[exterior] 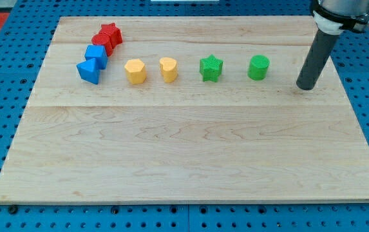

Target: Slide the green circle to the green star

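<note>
The green circle (258, 67) stands on the wooden board toward the view's upper right. The green star (211, 67) stands to its left, a clear gap between them. My tip (305, 87) rests on the board to the right of the green circle and slightly lower, apart from it. The dark rod rises from the tip toward the view's top right corner.
Two yellow blocks (135, 71) (168, 68) stand left of the green star. Two blue blocks (89, 71) (96, 55) and two red blocks (102, 43) (111, 32) cluster at the upper left. The board's right edge (358, 129) lies near the tip.
</note>
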{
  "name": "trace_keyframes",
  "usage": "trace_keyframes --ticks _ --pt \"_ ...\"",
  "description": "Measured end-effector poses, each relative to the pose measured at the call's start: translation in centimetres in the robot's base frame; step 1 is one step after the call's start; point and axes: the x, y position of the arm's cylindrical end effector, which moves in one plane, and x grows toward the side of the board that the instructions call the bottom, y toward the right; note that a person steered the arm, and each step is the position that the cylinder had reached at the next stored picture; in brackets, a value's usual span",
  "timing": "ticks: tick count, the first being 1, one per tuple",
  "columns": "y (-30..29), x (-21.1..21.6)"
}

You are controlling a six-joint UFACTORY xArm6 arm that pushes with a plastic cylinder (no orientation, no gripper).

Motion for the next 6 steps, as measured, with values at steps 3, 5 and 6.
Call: trace_keyframes --ticks 3,5,6 --pt "-0.2 0.3" --pt "-4.2 -4.7" --pt "-8.4 -5.3"
